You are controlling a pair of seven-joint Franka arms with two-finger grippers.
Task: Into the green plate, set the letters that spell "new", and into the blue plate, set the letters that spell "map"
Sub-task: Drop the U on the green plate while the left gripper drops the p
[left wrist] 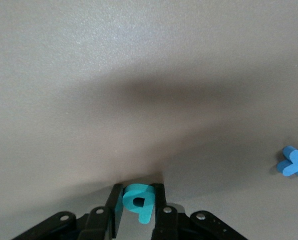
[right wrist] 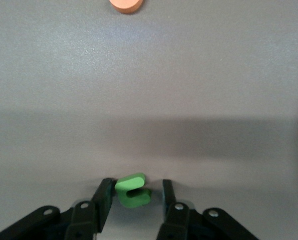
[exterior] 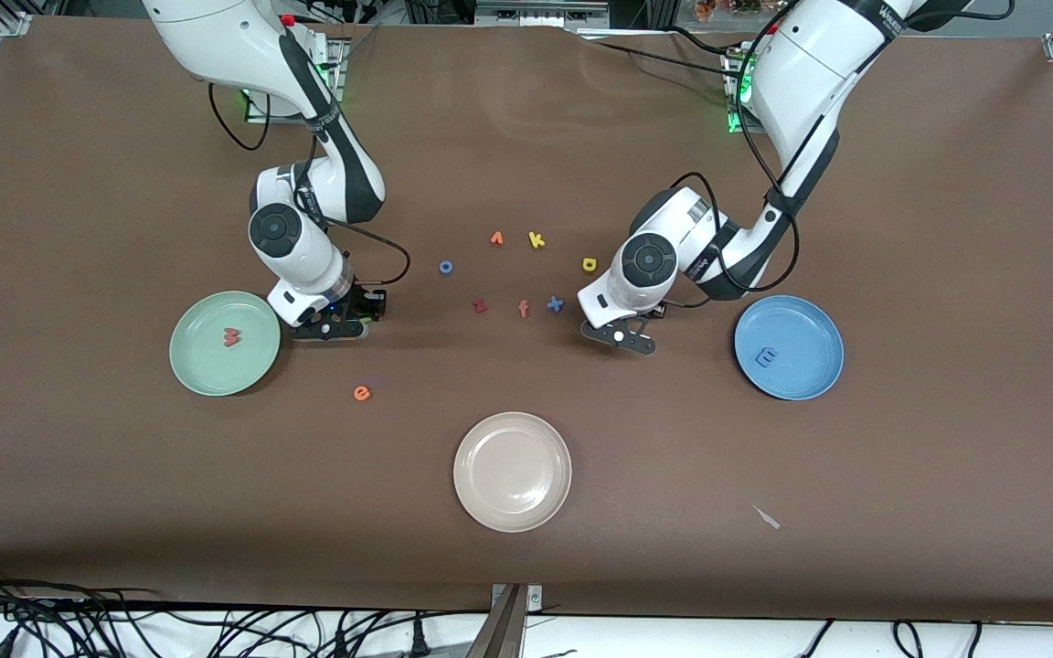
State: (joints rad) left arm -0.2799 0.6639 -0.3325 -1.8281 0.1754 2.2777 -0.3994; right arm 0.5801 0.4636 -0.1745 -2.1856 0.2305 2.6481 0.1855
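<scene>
Two grippers (exterior: 619,336) (exterior: 333,327) down, teal p (left wrist: 139,201), green n (right wrist: 133,190) between fingers

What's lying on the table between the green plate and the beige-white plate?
Only the small orange foam letter e lies between the round mint-green plate and the round beige-white plate; the front view shows it.

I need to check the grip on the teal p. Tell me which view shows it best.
The left wrist view: the teal p sits close up between the left hand's fingers. The front view hides it under that hand; the right wrist view doesn't show it.
</scene>
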